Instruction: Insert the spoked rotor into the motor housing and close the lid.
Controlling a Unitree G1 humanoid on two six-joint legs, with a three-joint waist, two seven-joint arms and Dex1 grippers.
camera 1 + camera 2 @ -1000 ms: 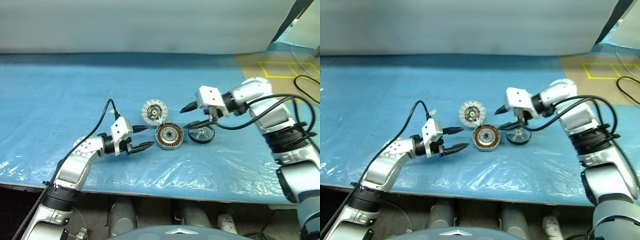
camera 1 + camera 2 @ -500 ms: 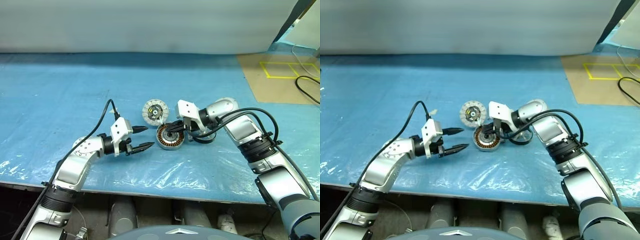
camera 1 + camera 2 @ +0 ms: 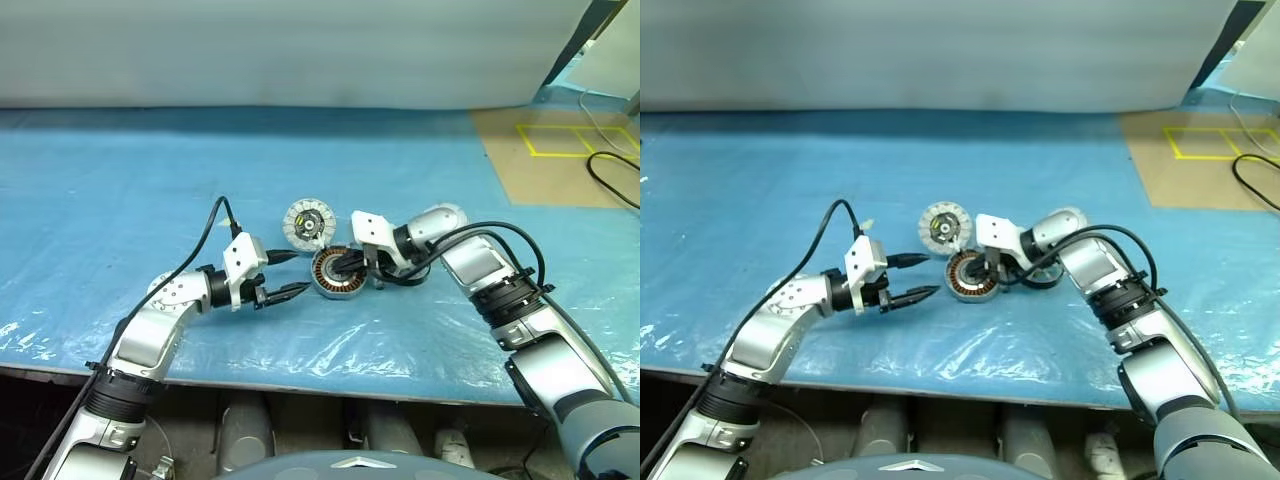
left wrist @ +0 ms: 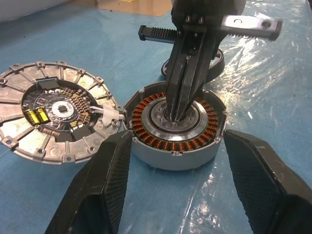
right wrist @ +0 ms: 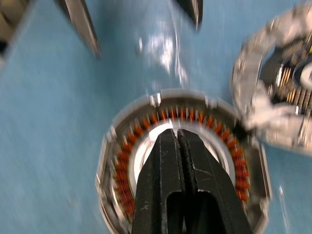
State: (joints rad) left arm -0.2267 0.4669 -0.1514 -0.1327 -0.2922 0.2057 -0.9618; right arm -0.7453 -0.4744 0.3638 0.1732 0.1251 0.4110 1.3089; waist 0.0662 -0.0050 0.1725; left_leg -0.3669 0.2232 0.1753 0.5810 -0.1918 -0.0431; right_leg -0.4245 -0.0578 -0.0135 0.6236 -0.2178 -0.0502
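Note:
The motor housing [image 3: 337, 273], a round disc ringed with copper windings, lies on the blue sheet mid-table. My right gripper [image 3: 346, 267] is shut, with nothing between its fingers, and its tips are set on the housing's silver hub [image 4: 176, 127]. The lid [image 3: 308, 224], pale with a toothed rim and a dark centre, lies just behind the housing, touching its edge. The spoked rotor [image 3: 409, 274] lies to the right of the housing, partly hidden behind my right gripper. My left gripper [image 3: 298, 272] hovers open just left of the housing, its fingers [image 4: 105, 180] pointing toward it.
A brown board with yellow tape squares [image 3: 560, 150] lies at the back right, with a black cable [image 3: 612, 178] across it. Crinkled clear plastic [image 3: 330, 345] covers the sheet near the table's front edge. A pale wall [image 3: 300, 50] stands behind.
My right gripper has swung left and down, from above the spoked rotor onto the motor housing's hub, and has shut. The left gripper has stayed in place.

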